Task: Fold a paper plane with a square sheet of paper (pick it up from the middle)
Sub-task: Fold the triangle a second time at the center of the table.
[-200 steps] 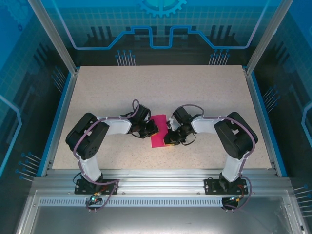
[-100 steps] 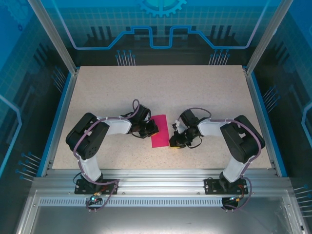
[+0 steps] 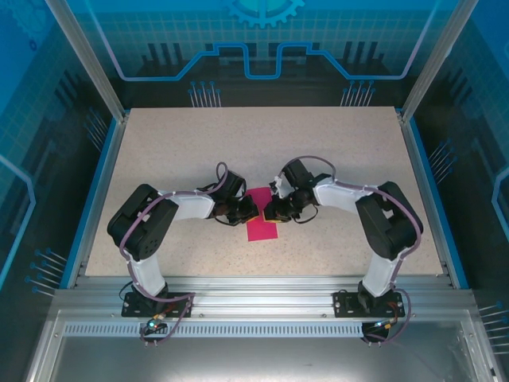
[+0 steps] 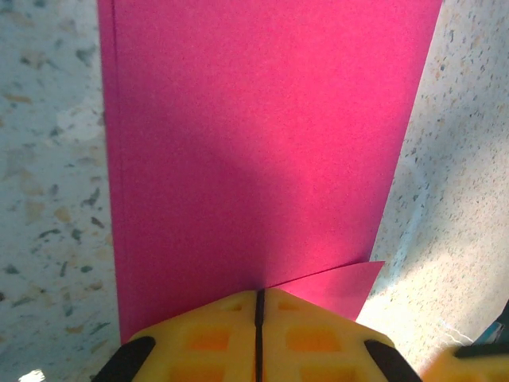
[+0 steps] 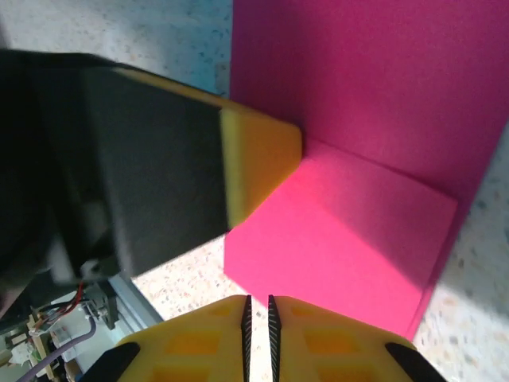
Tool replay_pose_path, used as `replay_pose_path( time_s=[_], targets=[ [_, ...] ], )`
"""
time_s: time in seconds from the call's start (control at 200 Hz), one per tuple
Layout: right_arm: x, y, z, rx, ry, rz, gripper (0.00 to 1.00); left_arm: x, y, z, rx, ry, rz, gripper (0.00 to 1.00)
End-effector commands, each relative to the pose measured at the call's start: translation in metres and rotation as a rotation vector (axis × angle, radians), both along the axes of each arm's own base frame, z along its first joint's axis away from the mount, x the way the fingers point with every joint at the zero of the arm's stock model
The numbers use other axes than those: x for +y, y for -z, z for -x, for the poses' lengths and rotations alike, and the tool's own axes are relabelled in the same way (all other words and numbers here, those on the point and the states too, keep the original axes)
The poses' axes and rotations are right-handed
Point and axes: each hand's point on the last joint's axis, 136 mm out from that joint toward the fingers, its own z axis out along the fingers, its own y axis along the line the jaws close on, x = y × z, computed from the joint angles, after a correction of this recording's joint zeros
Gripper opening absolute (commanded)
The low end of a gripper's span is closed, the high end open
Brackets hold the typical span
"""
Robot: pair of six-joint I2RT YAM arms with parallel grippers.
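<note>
Left wrist: your left tool (image 4: 258, 330) is closed, tips at the near edge of the paper (image 4: 262, 143); you cannot tell if it grips.
Right wrist: your right tool (image 5: 258, 330) is nearly closed, with a thin slit, over a folded flap (image 5: 342, 239).
Top view: paper lies mid-desk (image 3: 183, 151), between both tools.
Paper: magenta, folded, flat.
Desk: speckled beige.
Room: blue panels (image 3: 262, 48).

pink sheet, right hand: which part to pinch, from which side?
Probably the raised flap of the square sheet of paper, at its free edge, coming in low from the right hand's own side. The flap seems to stand off the table; the rest lies flat, with the shut left hand pressing its opposite edge.
</note>
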Motion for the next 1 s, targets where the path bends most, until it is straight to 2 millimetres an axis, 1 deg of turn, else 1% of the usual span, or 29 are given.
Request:
replay_pose_path(
  time_s=[0.0,0.1,0.235,0.27,0.28,0.31,0.38,0.465,0.5,0.515,0.54,0.63,0.75,0.86,0.995],
  targets=[
    [-0.008,0.028,0.017,0.094,0.003,0.075,0.16,0.028,0.039,0.028,0.114,-0.008,-0.146,0.1],
    [-0.017,0.036,0.029,0.113,0.0,0.097,0.16,0.028,0.039,0.028,0.112,-0.008,-0.147,0.09],
    [-0.035,0.037,0.049,0.119,0.001,0.133,0.16,0.028,0.038,0.029,0.112,-0.004,-0.148,0.09],
    [-0.038,0.033,0.049,0.105,0.008,0.136,0.16,0.028,0.037,0.028,0.109,-0.005,-0.147,0.09],
    [-0.042,0.037,0.054,0.117,0.009,0.148,0.16,0.028,0.038,0.028,0.109,-0.002,-0.147,0.1],
    [-0.046,0.036,0.055,0.107,0.018,0.155,0.17,0.028,0.037,0.028,0.106,-0.003,-0.144,0.1],
    [-0.05,0.031,0.05,0.075,0.037,0.164,0.19,0.026,0.033,0.027,0.096,0.002,-0.131,0.1],
    [-0.046,0.022,0.037,0.026,0.044,0.156,0.24,0.023,0.026,0.024,0.076,0.008,-0.113,0.11],
    [-0.047,0.023,0.036,0.024,0.047,0.159,0.25,0.022,0.023,0.025,0.071,0.012,-0.105,0.11],
    [-0.042,0.017,0.027,0.0,0.05,0.148,0.25,0.021,0.021,0.023,0.065,0.012,-0.1,0.12],
    [-0.04,0.014,0.021,-0.012,0.055,0.145,0.26,0.02,0.018,0.023,0.059,0.014,-0.093,0.12],
    [-0.035,0.012,0.008,-0.036,0.058,0.144,0.28,0.016,0.008,0.019,0.036,0.016,-0.074,0.13],
    [-0.033,0.012,-0.007,-0.072,0.07,0.174,0.3,0.015,0.002,0.018,0.027,0.022,-0.069,0.14],
    [-0.028,0.012,-0.014,-0.07,0.066,0.16,0.32,0.013,0.0,0.017,0.022,0.023,-0.059,0.14],
    [-0.021,0.019,-0.012,-0.043,0.041,0.14,0.33,0.014,0.0,0.017,0.021,0.02,-0.058,0.14]
  ],
)
